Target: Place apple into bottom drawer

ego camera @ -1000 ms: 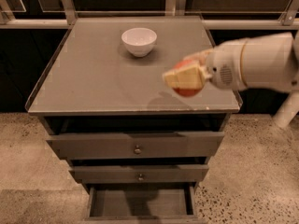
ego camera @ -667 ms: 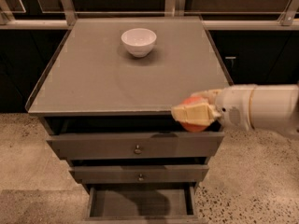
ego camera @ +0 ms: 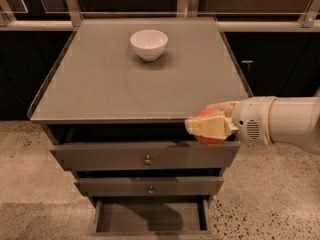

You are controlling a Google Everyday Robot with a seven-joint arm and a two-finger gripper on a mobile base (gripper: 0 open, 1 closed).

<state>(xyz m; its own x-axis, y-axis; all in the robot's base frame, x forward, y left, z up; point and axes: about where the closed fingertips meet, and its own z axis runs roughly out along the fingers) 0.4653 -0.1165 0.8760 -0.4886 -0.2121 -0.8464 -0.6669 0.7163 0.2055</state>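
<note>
My gripper (ego camera: 207, 125) reaches in from the right on a white arm and is shut on the orange-red apple (ego camera: 209, 138), whose lower part shows beneath the cream fingers (ego camera: 210, 126). It hangs in front of the cabinet's front edge, level with the top drawer's right end. The bottom drawer (ego camera: 150, 216) is pulled out at the foot of the cabinet, a shallow grey tray, well below and left of the apple.
A white bowl (ego camera: 149, 43) stands at the back middle of the grey cabinet top (ego camera: 100, 84). Two wider drawers with round knobs (ego camera: 147, 160) are above the open one. Speckled floor lies on both sides. Dark cabinets and a rail run behind.
The gripper with the apple has come down and forward, off the cabinet top's right side to in front of the top drawer's right end.
</note>
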